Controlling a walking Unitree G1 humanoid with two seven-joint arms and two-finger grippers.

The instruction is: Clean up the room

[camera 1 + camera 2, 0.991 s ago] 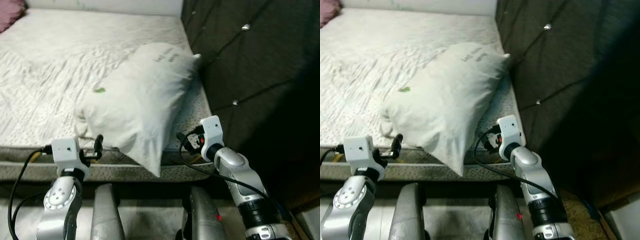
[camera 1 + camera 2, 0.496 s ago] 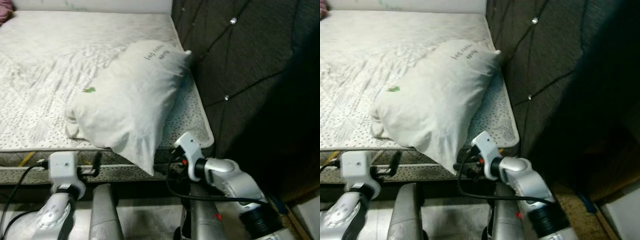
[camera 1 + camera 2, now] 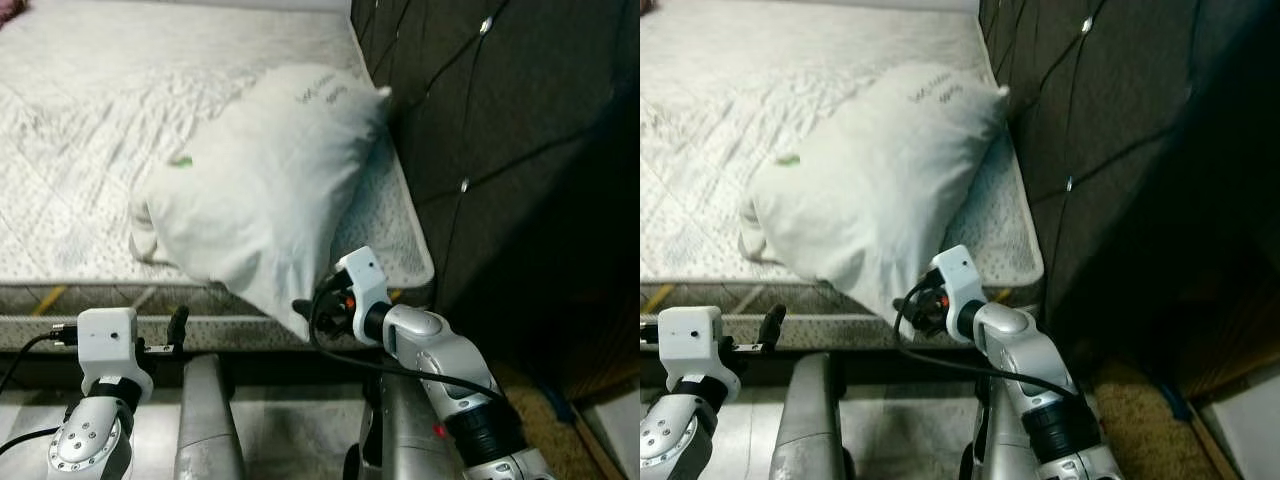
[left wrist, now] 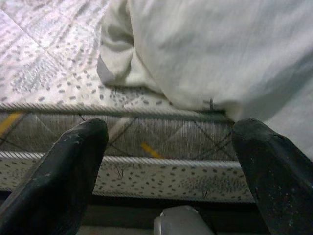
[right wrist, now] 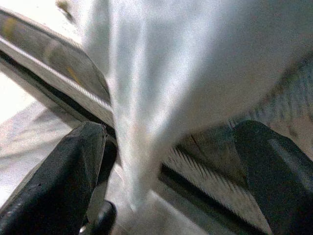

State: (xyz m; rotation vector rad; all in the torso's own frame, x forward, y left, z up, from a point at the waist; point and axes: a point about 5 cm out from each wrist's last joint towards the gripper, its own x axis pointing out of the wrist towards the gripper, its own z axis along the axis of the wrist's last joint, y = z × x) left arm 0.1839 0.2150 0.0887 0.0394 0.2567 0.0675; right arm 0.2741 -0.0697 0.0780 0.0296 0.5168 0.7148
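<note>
One pillow lies on the mattress against the headboard, its lower corner hanging over the edge. Your right gripper is spread wide with that corner between its fingers; the left gripper waits open, low before the mattress side. Close too shallow and you'll likely pinch only loose fabric, which could slip.

Bed's got a white mattress with a speckled quilted top, piped edge and a diamond-stitched side band. Right beside it stands a dark tufted headboard with shiny little buttons. Floor below looks pale, with brownish carpet under the headboard. Right side sits in shadow.
</note>
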